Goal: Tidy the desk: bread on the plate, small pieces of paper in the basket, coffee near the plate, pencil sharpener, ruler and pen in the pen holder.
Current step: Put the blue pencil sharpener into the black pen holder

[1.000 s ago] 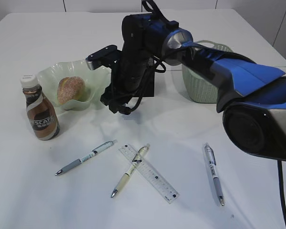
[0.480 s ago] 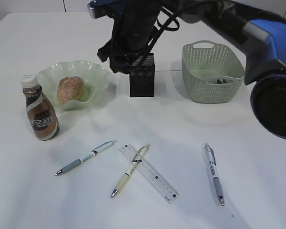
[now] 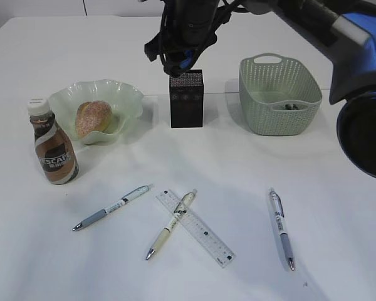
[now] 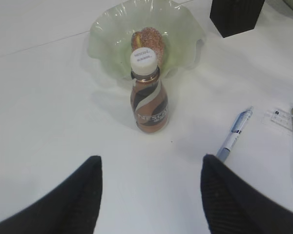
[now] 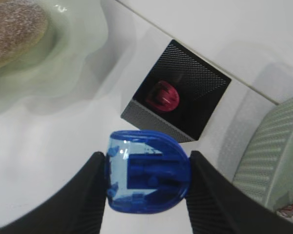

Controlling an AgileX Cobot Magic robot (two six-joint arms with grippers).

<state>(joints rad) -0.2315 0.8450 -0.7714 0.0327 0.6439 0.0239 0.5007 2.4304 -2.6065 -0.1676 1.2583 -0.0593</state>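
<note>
a: why is the right gripper [image 5: 146,183] above the pen holder [image 5: 178,97]?
b: its jaws clamp the blue sharpener [image 5: 147,178], lined up to drop in.
a: and the left gripper [image 4: 149,195]?
b: wide apart, holding nothing.

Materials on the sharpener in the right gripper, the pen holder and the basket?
Pencil sharpener: glossy translucent blue plastic; light passes through the shell. Pen holder: black perforated mesh, probably metal; fine dot pattern on its walls, matte. Basket: pale green moulded plastic imitating weave; uniform slotted walls and a one-piece handle cutout.
</note>
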